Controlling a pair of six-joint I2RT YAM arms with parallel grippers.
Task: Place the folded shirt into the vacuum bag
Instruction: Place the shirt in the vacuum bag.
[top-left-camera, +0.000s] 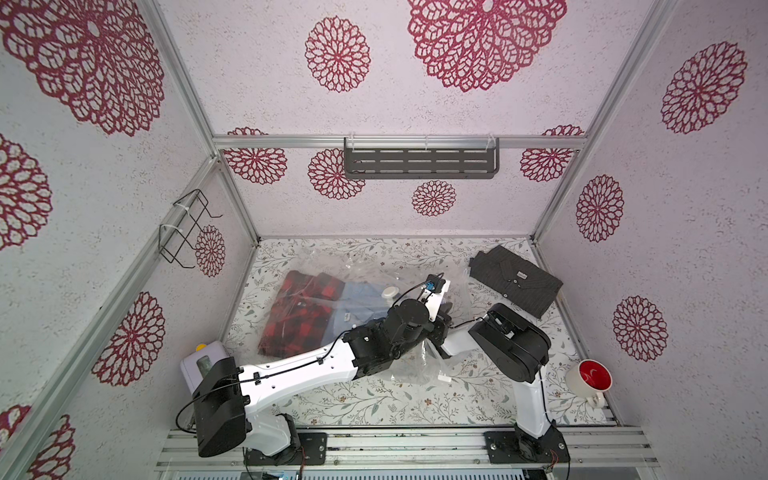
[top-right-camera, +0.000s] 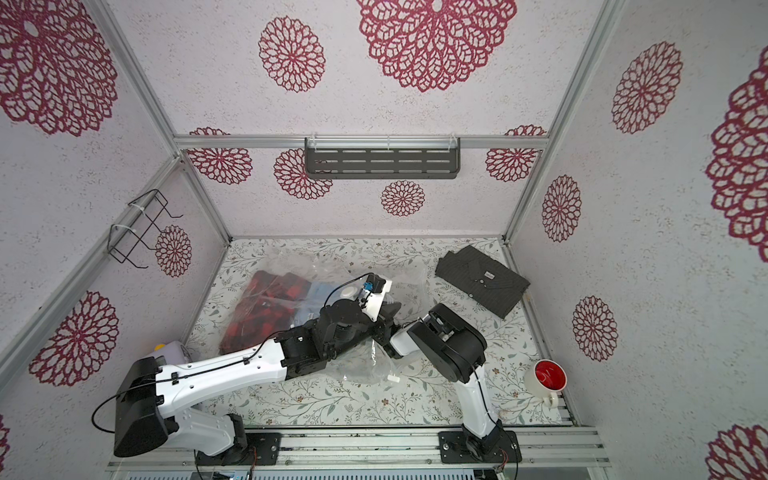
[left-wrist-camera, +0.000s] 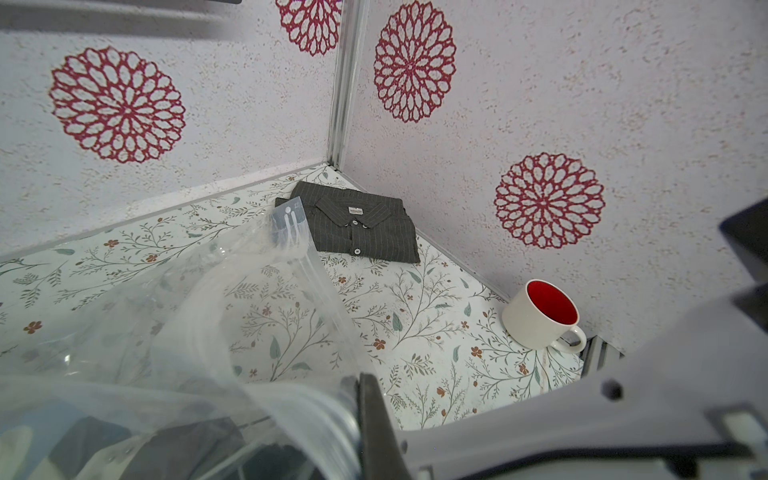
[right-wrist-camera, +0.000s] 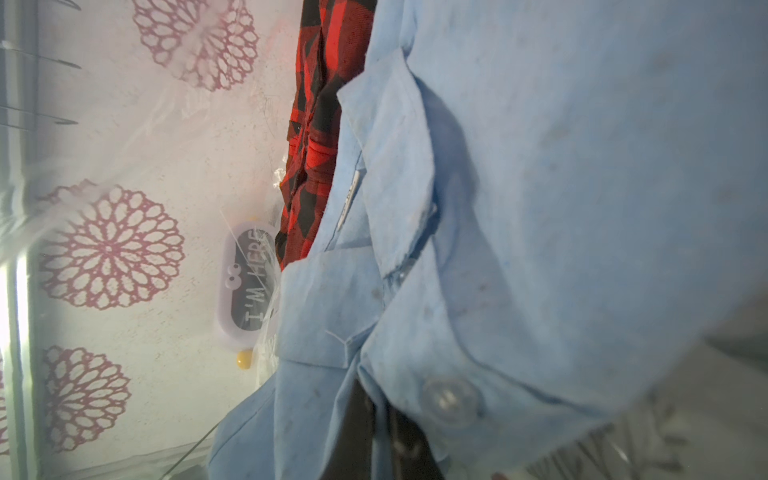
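Clear, crinkly plastic across the middle of the desk (top-left-camera: 374, 405): the vacuum bag (top-left-camera: 361, 259), flat at its far left end, mouth raised at the near right. Holds a red plaid shirt (top-left-camera: 299, 320) at the left end. Touching it on the right, also inside, the light blue shirt (top-left-camera: 357, 305), with the round white valve disc (top-left-camera: 388, 293) above the blue cloth. Outside the bag, in the far right corner of the desk, a dark grey striped shirt (top-left-camera: 515, 284), folded, collar up. Near right, beside the wall, a white mug (left-wrist-camera: 544, 316) with a red inside, upright.

Pale leaf-and-flower print over the desk. White grainy walls (top-left-camera: 457, 116) with red rosettes. On the far wall a slotted dark shelf (top-left-camera: 419, 162), on the left wall a black wire rack (top-left-camera: 187, 228). At the near left edge a lavender gadget (right-wrist-camera: 249, 286) lettered "I'M HERE".

Left arm (top-left-camera: 299, 370) stretched diagonally from the near left to the bag's mouth. Left fingers (left-wrist-camera: 372, 415) clenched on the zip-seal edge, holding the plastic off the desk. Right arm (top-left-camera: 511, 345) folded at the elbow, forearm running left into the mouth. Right fingers (right-wrist-camera: 365, 424) clamped tight on the light blue shirt by its button placket, blue cloth lapped around them.
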